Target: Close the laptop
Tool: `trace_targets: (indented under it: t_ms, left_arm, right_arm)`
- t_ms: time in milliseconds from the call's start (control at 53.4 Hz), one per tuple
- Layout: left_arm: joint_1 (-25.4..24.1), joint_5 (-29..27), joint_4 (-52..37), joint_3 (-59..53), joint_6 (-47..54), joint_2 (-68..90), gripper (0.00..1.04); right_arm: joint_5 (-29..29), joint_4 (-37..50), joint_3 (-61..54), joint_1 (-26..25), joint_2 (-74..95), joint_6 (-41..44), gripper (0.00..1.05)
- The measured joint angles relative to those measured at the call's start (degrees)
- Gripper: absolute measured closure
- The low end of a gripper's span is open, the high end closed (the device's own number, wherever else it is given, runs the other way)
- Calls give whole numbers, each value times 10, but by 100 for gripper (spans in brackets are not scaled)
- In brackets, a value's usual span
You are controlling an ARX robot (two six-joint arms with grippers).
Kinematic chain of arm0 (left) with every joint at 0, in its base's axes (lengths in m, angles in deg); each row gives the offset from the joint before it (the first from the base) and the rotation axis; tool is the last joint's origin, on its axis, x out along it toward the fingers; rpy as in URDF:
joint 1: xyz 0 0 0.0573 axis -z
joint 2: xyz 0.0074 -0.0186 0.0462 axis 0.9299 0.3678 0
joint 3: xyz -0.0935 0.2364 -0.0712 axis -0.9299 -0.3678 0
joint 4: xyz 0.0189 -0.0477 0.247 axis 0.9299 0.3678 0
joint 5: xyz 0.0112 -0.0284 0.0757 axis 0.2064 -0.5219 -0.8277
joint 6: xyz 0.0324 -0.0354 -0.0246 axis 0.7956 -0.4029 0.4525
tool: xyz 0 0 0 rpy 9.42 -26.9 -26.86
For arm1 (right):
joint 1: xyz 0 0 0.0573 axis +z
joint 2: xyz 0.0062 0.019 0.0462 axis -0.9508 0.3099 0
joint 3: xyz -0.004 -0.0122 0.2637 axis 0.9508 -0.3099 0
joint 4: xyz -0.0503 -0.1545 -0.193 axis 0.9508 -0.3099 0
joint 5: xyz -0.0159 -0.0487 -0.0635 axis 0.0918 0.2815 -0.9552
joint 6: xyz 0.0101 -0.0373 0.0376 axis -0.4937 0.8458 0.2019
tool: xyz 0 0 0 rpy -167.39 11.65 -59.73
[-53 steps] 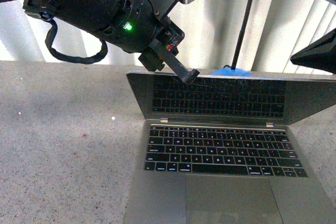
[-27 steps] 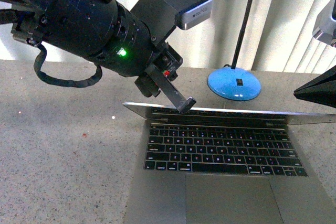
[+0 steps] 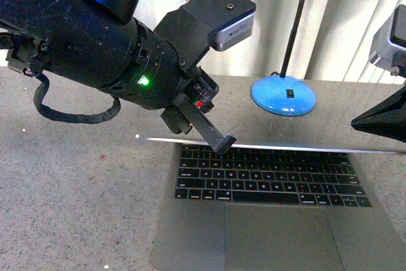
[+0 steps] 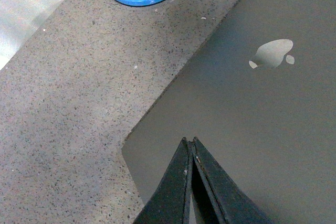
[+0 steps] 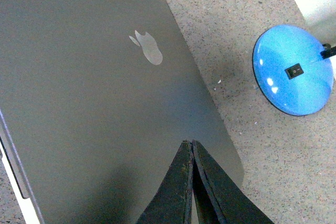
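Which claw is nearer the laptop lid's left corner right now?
Left. The left claw, shut, rests against the laptop lid's edge close beside that corner. The right claw, also shut, is over the lid near its opposite, right corner.

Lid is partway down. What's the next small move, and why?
Probably push the left gripper slightly down and toward the laptop's front. Its shut fingers meet the lid near a corner. The lid hangs almost edge-on above the keyboard and the keys show, so the laptop is not closed yet. The right gripper, also shut, is over the other corner.
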Motion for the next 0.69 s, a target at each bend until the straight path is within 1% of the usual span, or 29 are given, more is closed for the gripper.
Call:
trace_targets:
  t_ms: [692]
  left_arm:
    - [1, 17, -37, -37, -28, 19, 101]
  right_arm:
    - [-5, 0, -9, 16, 26, 17, 102]
